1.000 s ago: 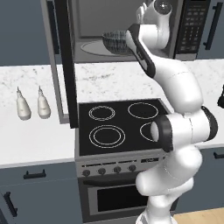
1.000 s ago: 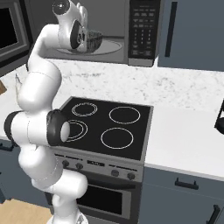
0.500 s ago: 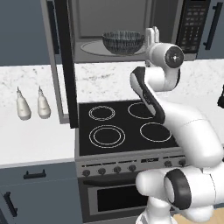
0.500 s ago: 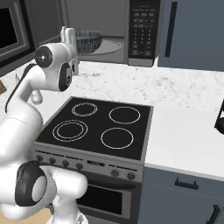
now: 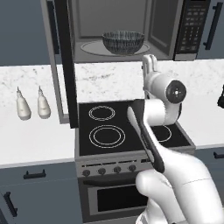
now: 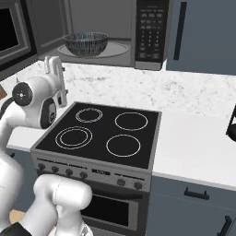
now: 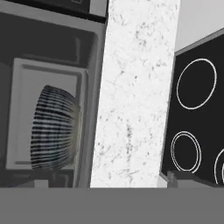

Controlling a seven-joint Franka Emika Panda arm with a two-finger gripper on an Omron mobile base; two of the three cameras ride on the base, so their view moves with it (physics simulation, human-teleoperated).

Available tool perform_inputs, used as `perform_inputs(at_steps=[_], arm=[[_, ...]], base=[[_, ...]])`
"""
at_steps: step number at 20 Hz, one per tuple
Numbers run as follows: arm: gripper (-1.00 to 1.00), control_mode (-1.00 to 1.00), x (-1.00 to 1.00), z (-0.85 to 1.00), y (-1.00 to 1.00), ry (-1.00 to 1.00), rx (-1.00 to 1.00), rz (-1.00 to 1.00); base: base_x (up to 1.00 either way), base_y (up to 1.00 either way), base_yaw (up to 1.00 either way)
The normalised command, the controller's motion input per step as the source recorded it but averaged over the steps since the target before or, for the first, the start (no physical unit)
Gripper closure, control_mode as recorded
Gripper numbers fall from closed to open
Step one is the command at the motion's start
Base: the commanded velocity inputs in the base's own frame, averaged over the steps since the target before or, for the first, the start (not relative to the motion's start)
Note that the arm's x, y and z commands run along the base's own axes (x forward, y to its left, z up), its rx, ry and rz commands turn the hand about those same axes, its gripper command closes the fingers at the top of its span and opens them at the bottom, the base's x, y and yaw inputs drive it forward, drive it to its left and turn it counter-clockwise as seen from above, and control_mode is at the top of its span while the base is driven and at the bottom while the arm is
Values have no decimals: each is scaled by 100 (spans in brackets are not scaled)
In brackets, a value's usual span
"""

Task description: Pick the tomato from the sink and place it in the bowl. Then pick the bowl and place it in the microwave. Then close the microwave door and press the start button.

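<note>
The bowl (image 5: pixel 123 42) (image 6: pixel 85 43) (image 7: pixel 53 129) stands on the glass turntable inside the open microwave (image 5: pixel 162 26) (image 6: pixel 150 28), streaked dark outside. Nothing grips it. The microwave door (image 5: pixel 65 65) (image 6: pixel 11 36) is swung wide open to the left. My gripper (image 5: pixel 150 62) (image 6: pixel 54 68) (image 7: pixel 109 180) hangs below and in front of the microwave opening, over the back of the stove, pointing at the wall below the bowl. Its finger tips stand far apart with nothing between them, so it is open. The tomato is hidden from every view. The sink is out of view.
A black stove (image 5: pixel 127 127) (image 6: pixel 101 131) (image 7: pixel 194 109) with ring burners lies under the arm. Two pale bottles (image 5: pixel 30 105) stand on the white speckled counter (image 5: pixel 35 144) left of the door. A dark object (image 5: pixel 221 98) (image 6: pixel 232 124) sits at the far right edge.
The arm has pulled back out of the microwave and dropped toward the stove. The bowl stays on the turntable, let go.
</note>
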Motion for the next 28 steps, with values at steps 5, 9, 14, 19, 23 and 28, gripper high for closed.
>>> perform_inputs(at_steps=[5, 9, 14, 19, 23, 28], arm=[[-100, -100, -100, -17, 46, 40, -7, 8], [-100, -100, -100, -61, 51, 24, -11, 2], [-100, -100, -100, -79, 66, 2, -8, -1], [-100, -100, -91, -34, 78, 0, 0, -4], [-100, -100, -45, -9, 83, 0, 0, 0], [-100, -100, -26, -21, 87, 0, 0, 0]], base=[[0, 0, 0], [0, 0, 0], [0, 0, 0], [0, 0, 0], [0, 0, 0], [0, 0, 0]])
